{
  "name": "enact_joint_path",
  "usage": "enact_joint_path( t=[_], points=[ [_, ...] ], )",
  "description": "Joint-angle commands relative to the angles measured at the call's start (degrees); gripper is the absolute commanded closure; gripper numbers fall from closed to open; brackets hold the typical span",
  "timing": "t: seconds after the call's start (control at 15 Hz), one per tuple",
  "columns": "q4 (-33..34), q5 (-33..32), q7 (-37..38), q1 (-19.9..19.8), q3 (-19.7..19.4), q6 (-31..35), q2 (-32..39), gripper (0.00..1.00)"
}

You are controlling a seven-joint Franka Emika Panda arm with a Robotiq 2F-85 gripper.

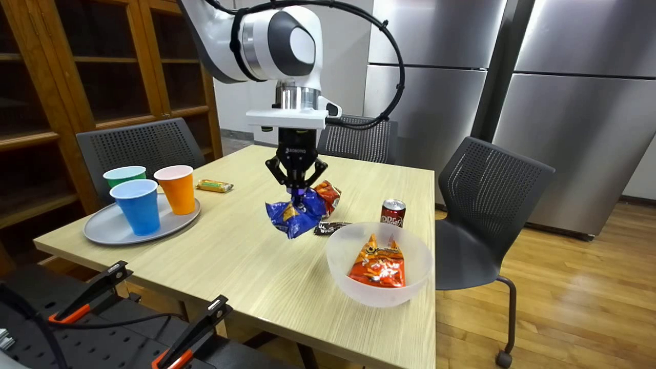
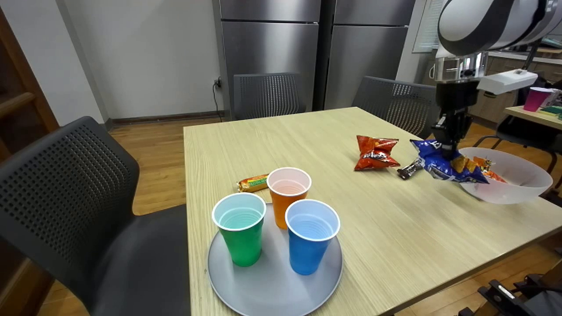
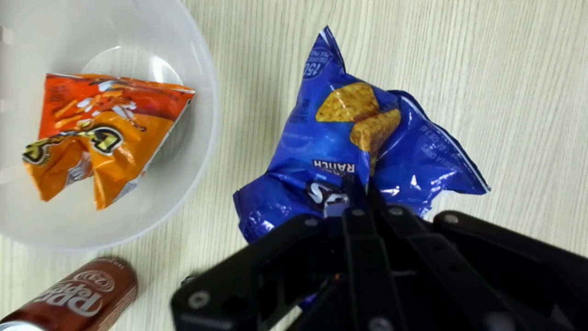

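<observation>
- Gripper (image 3: pixel 364 195) pinches the blue bag (image 3: pixel 333 142), centre of the wrist view.
- Grip firmly; loose corners could snag.
- Give the bowl (image 3: pixel 202 133), upper left, clearance.

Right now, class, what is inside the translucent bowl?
One orange-red snack bag lies inside the bowl; the blue chip bag in the gripper is outside. The snack bag covers part of the bowl's bottom, so anything underneath cannot be seen.

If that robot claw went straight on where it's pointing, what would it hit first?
Probably the tabletop, met by the blue Ranch tortilla chip bag pinched in the gripper; any gap beneath is hard to judge.
</observation>
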Motion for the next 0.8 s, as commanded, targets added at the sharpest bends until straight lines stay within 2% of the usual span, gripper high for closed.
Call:
enact_joint_path(
  t=[0.0, 0.33, 0.73],
  points=[
    [-2.2, 0.7, -1.8, -1.8, -0.9, 1.0, -5.3, 1.0],
    [-1.5, 1.2, -1.0, -3.5, -3.3, 1.3, -7.1, 1.0],
    [0.6, 2.6, 0.7, -5.9, -6.3, 1.1, -4.7, 1.0]
  ],
)
